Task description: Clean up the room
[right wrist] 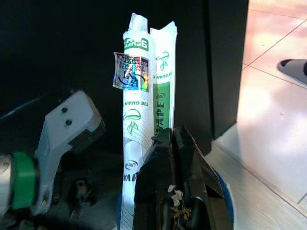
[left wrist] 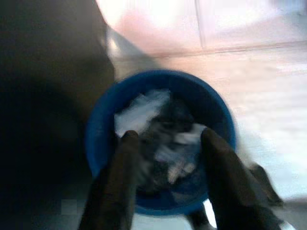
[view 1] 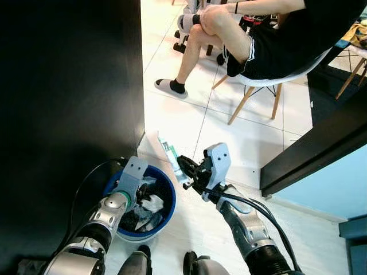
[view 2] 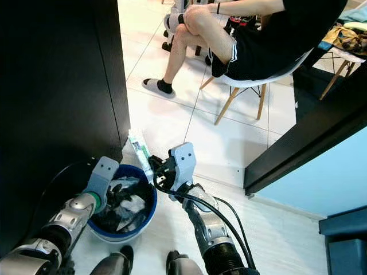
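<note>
A blue bin [view 1: 166, 215] full of crumpled black and white trash stands on the floor by a black cabinet. My right gripper [view 1: 184, 167] is shut on a white and green paper packet [view 1: 170, 154], holding it just above the bin's right rim. In the right wrist view the packet [right wrist: 146, 100] stands up from between the black fingers [right wrist: 165, 158]. My left gripper [view 1: 140, 192] hangs over the bin, and in the left wrist view its fingers [left wrist: 125, 163] stand open above the trash [left wrist: 158, 129].
A black cabinet [view 1: 69, 86] walls off the left. A person sits on a white chair [view 1: 269, 80] further ahead, a slippered foot [view 1: 170, 87] on the tiles. A dark door frame [view 1: 321, 143] crosses the right side.
</note>
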You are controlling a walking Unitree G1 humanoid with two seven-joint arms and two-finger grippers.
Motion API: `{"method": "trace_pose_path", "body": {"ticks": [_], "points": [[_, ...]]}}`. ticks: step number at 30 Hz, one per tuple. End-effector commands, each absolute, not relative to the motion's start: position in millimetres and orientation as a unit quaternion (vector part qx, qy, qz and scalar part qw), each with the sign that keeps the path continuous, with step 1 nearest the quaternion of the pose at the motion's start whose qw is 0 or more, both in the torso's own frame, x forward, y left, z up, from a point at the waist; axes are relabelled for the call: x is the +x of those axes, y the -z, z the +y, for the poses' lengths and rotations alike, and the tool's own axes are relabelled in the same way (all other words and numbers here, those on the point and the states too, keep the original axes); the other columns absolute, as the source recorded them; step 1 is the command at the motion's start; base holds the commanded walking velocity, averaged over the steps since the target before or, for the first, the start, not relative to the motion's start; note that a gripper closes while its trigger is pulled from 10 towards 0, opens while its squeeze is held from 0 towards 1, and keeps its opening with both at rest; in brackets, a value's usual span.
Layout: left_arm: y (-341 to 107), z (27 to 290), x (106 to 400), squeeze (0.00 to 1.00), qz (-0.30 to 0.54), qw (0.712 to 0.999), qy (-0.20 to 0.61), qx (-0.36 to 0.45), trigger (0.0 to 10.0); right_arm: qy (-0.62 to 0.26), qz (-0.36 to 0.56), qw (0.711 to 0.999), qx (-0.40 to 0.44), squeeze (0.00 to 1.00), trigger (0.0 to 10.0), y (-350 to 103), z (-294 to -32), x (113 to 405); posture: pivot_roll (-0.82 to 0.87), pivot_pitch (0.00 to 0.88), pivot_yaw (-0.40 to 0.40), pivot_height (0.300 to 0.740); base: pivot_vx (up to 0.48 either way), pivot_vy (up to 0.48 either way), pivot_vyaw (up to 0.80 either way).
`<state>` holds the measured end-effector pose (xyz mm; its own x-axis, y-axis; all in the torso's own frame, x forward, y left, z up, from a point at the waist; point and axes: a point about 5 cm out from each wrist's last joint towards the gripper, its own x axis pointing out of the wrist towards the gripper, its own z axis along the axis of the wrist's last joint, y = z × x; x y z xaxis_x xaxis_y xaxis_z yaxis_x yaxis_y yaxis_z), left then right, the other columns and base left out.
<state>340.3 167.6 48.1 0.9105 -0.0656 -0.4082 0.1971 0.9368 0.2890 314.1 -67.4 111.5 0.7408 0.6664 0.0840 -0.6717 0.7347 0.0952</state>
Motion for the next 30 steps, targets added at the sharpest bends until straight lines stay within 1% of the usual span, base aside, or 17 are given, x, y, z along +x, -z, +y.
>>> {"method": "trace_pose_path", "body": {"ticks": [1, 6, 9, 12, 14, 15, 16, 17, 18, 19, 20, 23, 24, 25, 28, 29, 30], "points": [[-41, 170, 333, 0.00, 0.195, 0.964, 0.061, 0.173, 10.0, -0.369, -0.005, 0.927, 0.067, 0.00, 10.0, -104, -67, 309, 0.05, 0.286, -0.048, 0.740, 0.000, 0.000, 0.00], [-51, 174, 327, 0.00, 0.126, 0.975, 0.053, 0.176, 10.0, -0.385, 0.039, 0.920, 0.065, 0.00, 10.0, -88, -65, 308, 0.11, 0.299, -0.049, 0.740, 0.000, 0.000, 0.00], [-71, 174, 305, 0.00, 0.062, 0.978, 0.078, 0.181, 10.0, -0.377, 0.100, 0.921, 0.023, 0.00, 10.0, -62, -65, 310, 0.16, 0.310, -0.054, 0.740, 0.000, 0.000, 0.00], [-80, 174, 290, 0.00, 0.058, 0.978, 0.100, 0.172, 10.0, -0.377, 0.108, 0.919, 0.030, 0.00, 10.0, -60, -60, 311, 0.23, 0.320, -0.058, 0.740, 0.000, 0.000, 0.00], [-96, 176, 258, 0.00, 0.066, 0.977, 0.147, 0.142, 10.0, -0.381, 0.111, 0.916, 0.055, 0.00, 10.0, -62, -50, 315, 0.23, 0.320, -0.058, 0.740, 0.000, 0.000, 0.00], [-96, 176, 258, 0.00, 0.066, 0.977, 0.147, 0.142, 10.0, -0.381, 0.111, 0.916, 0.055, 0.00, 10.0, -62, -50, 315, 0.23, 0.320, -0.058, 0.740, 0.000, 0.000, 0.00], [-101, 176, 247, 0.00, 0.070, 0.976, 0.164, 0.128, 10.0, -0.382, 0.109, 0.915, 0.064, 0.00, 10.0, -63, -46, 316, 0.23, 0.320, -0.058, 0.740, 0.000, 0.000, 0.00], [-113, 179, 234, 0.00, 0.066, 0.979, 0.177, 0.081, 10.0, -0.385, 0.109, 0.914, 0.064, 0.00, 10.0, -64, -42, 317, 0.23, 0.320, -0.058, 0.740, 0.000, 0.000, 0.00], [-113, 179, 234, 0.00, 0.066, 0.979, 0.177, 0.081, 10.0, -0.385, 0.109, 0.914, 0.064, 0.00, 10.0, -64, -42, 317, 0.23, 0.320, -0.058, 0.740, 0.000, 0.000, 0.00], [-128, 182, 222, 0.00, 0.057, 0.979, 0.190, 0.041, 10.0, -0.386, 0.112, 0.914, 0.059, 0.00, 10.0, -65, -38, 318, 0.23, 0.320, -0.058, 0.740, 0.000, 0.000, 0.00], [-146, 183, 205, 0.00, 0.044, 0.977, 0.209, 0.002, 10.0, -0.391, 0.116, 0.912, 0.053, 0.00, 10.0, -65, -31, 318, 0.36, 0.351, -0.069, 0.740, 0.000, 0.000, 0.00], [-156, 182, 192, 0.00, 0.039, 0.976, 0.212, -0.008, 10.0, -0.397, 0.117, 0.909, 0.050, 0.00, 10.0, -65, -25, 318, 0.40, 0.354, -0.072, 0.740, 0.000, 0.000, 0.00], [-159, 181, 187, 0.00, 0.038, 0.977, 0.209, -0.013, 10.0, -0.395, 0.115, 0.911, 0.042, 0.19, 10.0, -66, -22, 319, 0.42, 0.354, -0.075, 0.740, 0.000, 0.000, 0.00], [-160, 181, 183, 0.00, 0.038, 0.978, 0.203, -0.015, 10.0, -0.393, 0.115, 0.911, 0.040, 0.89, 10.0, -67, -20, 320, 0.42, 0.354, -0.075, 0.740, 0.000, 0.000, 0.00], [-160, 181, 181, 0.00, 0.038, 0.979, 0.199, -0.016, 10.0, -0.392, 0.115, 0.912, 0.039, 0.89, 10.0, -68, -19, 321, 0.42, 0.354, -0.075, 0.740, 0.000, 0.000, 0.00], [-161, 180, 179, 0.00, 0.041, 0.980, 0.194, -0.020, 10.0, -0.383, 0.107, 0.917, 0.034, 1.00, 10.0, -71, -18, 323, 0.44, 0.355, -0.081, 0.740, 0.000, 0.000, 0.00], [-161, 180, 179, 0.00, 0.041, 0.980, 0.194, -0.020, 10.0, -0.383, 0.107, 0.917, 0.034, 1.00, 10.0, -71, -18, 323, 0.44, 0.355, -0.081, 0.740, 0.000, 0.000, 0.00]]}}
